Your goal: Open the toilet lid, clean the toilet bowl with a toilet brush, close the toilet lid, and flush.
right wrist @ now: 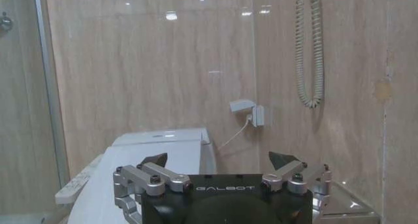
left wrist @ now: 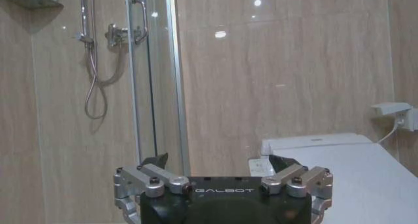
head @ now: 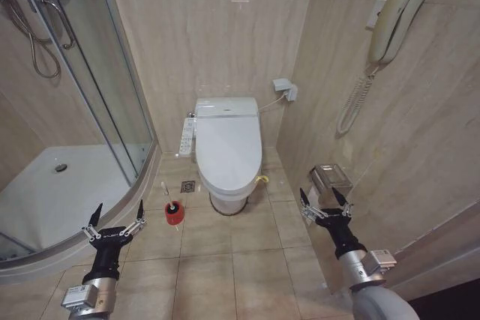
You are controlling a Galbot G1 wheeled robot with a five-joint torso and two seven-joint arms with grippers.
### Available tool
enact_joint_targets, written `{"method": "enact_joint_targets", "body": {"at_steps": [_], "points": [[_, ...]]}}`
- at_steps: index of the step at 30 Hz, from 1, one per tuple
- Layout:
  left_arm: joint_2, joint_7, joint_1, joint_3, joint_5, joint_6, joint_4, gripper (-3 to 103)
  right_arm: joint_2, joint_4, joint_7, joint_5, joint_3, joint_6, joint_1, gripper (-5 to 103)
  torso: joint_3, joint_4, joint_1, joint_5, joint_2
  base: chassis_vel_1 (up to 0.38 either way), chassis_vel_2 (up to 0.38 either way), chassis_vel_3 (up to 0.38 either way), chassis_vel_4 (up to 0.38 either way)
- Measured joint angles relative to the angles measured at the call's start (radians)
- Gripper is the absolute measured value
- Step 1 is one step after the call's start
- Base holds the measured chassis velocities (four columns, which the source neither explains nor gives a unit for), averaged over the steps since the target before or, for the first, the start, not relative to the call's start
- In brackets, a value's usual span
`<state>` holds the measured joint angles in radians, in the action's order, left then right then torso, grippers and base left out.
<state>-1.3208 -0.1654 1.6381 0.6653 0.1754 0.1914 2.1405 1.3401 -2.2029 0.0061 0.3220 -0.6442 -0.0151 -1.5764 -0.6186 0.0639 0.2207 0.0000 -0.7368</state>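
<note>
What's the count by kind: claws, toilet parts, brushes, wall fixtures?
Claws: 2, left claw and right claw, both open.
Toilet: 1, toilet lid closed.
Brushes: 1, toilet brush on floor.
Wall fixtures: at least 4, wall phone, paper holder, socket box, shower fittings.
Total: at least 8

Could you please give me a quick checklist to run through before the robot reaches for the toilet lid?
1. Toilet lid closed, nothing lying on it: ok.
2. Left gripper open and empty, low beside the shower tray: ok.
3. Right gripper open and empty, near the paper holder on the wall: ok.
4. Toilet brush upright in its red holder on the floor, left of the toilet: ok.
5. Floor between robot and toilet free: ok.
6. Toilet bowl state under lid: cannot tell.
</note>
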Motion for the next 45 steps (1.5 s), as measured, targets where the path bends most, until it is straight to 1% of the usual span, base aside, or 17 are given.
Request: {"method": "enact_joint_targets", "body": {"at_steps": [20, 30, 33, 37, 42, 45], "points": [[0.0, 0.0, 0.0, 0.0, 0.0, 0.0, 0.0, 100, -0.002, 0.012, -0.003, 0.002, -0.005, 0.007, 0.007, 100, 0.0, 0.0, 0.0, 0.0, 0.0, 0.0, 0.0, 0.0, 0.0], [0.0, 0.0, 0.0, 0.0, 0.0, 0.0, 0.0, 100, 0.001, 0.017, -0.001, 0.016, -0.008, 0.048, 0.002, 100, 0.0, 0.0, 0.0, 0.0, 0.0, -0.053, 0.053, 0.051, -0.053], [0.0, 0.0, 0.0, 0.0, 0.0, 0.0, 0.0, 100, 0.003, 0.016, 0.0, 0.01, -0.013, 0.064, -0.002, 100, 0.0, -0.0006, 0.001, 0.0, 0.0, -0.107, 0.105, 0.125, -0.141], [0.0, 0.0, 0.0, 0.0, 0.0, 0.0, 0.0, 100, 0.004, 0.014, 0.001, 0.001, -0.021, 0.067, -0.011, 100, 0.0, 0.0002, 0.001, 0.0, 0.0, -0.091, 0.063, 0.064, -0.077], [0.0, 0.0, 0.0, 0.0, 0.0, 0.0, 0.0, 100, 0.006, 0.014, 0.008, -0.003, -0.024, 0.068, -0.015, 100, 0.0, 0.0002, 0.0, -0.0001, 0.0, -0.01, 0.008, 0.004, -0.007], [0.0, 0.0, 0.0, 0.0, 0.0, 0.0, 0.0, 100, 0.01, 0.013, 0.024, -0.004, -0.023, 0.069, -0.016, 100, 0.0, 0.0, -0.001, 0.0, 0.0, 0.0, 0.0, 0.0, 0.0]]}}
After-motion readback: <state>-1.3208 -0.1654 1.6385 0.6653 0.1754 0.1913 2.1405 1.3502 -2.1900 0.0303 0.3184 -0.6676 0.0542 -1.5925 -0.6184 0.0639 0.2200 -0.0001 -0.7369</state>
